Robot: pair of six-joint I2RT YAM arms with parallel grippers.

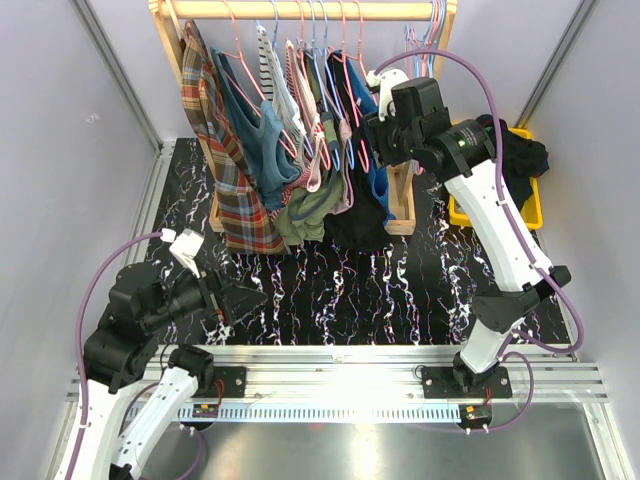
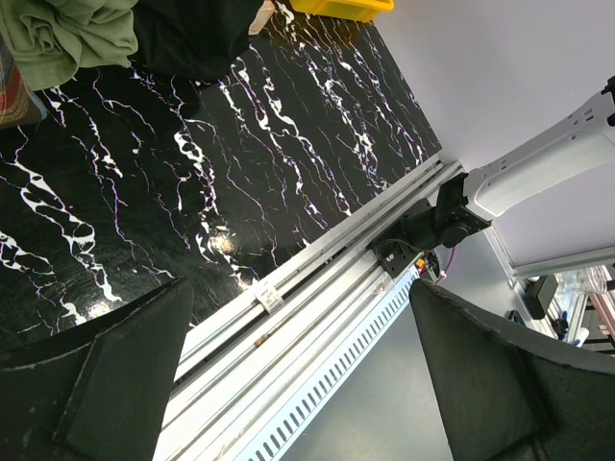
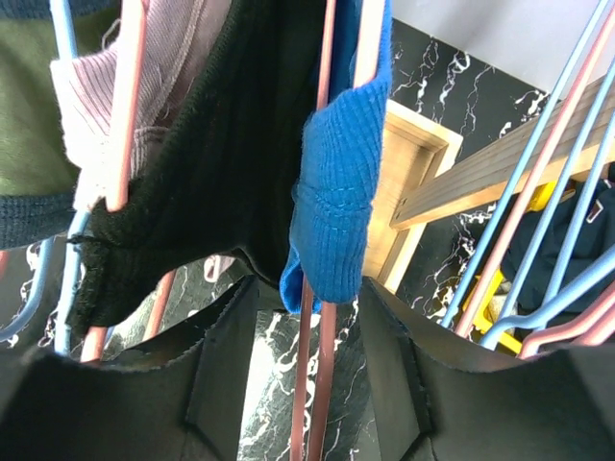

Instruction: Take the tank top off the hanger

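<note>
The wooden rack [image 1: 405, 212] stands at the far edge of the desk [image 1: 400, 290], about at the middle, and many clothes hang from its top rail. The blue tank top [image 3: 336, 221] is there too, toward the right end of the rack. One ribbed strap of it is folded over a pink hanger [image 3: 317, 394], and the cloth hangs down beside a black garment [image 1: 355, 215].

The right gripper [image 1: 368, 135] is raised high at the right part of the rack, and it points toward the clothes. In the right wrist view its two fingers [image 3: 221, 384] stand apart. The blue strap and the thin rod of the pink hanger lie in the gap between them (I see no pad that presses on the cloth or on the rod). So the jaws are around the strap but they do not clamp it.

The left gripper [image 1: 250, 297] is raised too, left of the middle of the desk, above the black marbled surface. Its fingers [image 2: 115, 384] are spread wide and nothing is between them. Under them the left wrist view shows the aluminium rail [image 2: 317, 317] at the near edge.

At the left end of the rack hangs a plaid shirt [image 1: 235, 190], and near the middle an olive green garment [image 1: 305, 212]. Some bare hangers [image 1: 420, 45] hang at the right end of the rail. A yellow bin [image 1: 530, 215] with dark cloth in it is at the far right corner.
</note>
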